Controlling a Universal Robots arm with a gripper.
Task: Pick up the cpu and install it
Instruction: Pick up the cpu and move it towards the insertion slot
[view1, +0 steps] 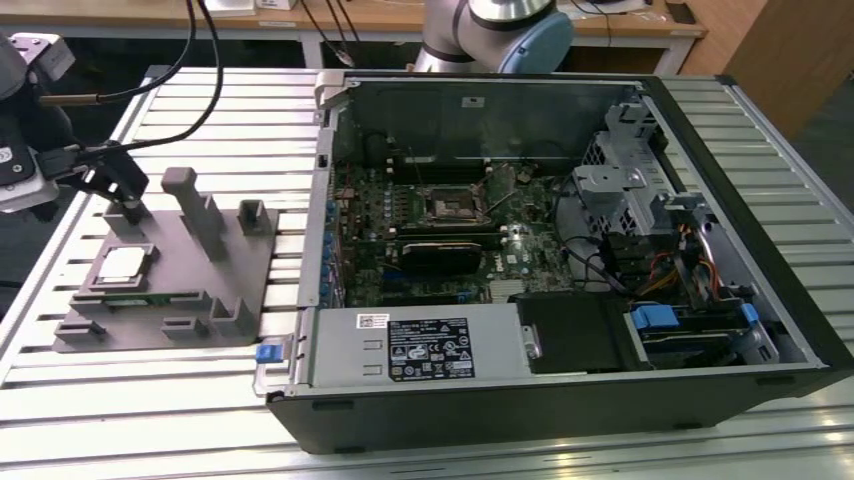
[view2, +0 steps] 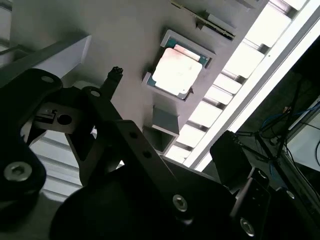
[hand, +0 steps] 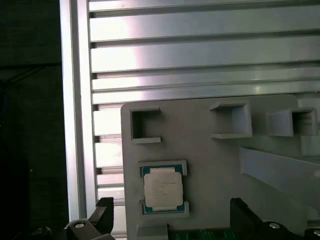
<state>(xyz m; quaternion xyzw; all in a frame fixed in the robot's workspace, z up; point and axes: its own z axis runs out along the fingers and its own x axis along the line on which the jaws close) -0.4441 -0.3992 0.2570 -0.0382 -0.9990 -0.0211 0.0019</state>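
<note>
Black linkage fingers of the gripper stand spread apart in the first wrist view, pinching nothing. In the exterior view the gripper hangs at the frame's far left, over the back corner of a grey fixture plate and clear of the cpu. The cpu lies flat in a shallow recess on the plate's left part, pale metal top upward. It is near enough square to have no marked long axis, and its edges run parallel with the plate's edges. Both wrist views show it seated there. Grey posts rise to its right. Further right on the slatted aluminium table lies the opened computer case, with the socket frame on its board at mid-frame.
</note>
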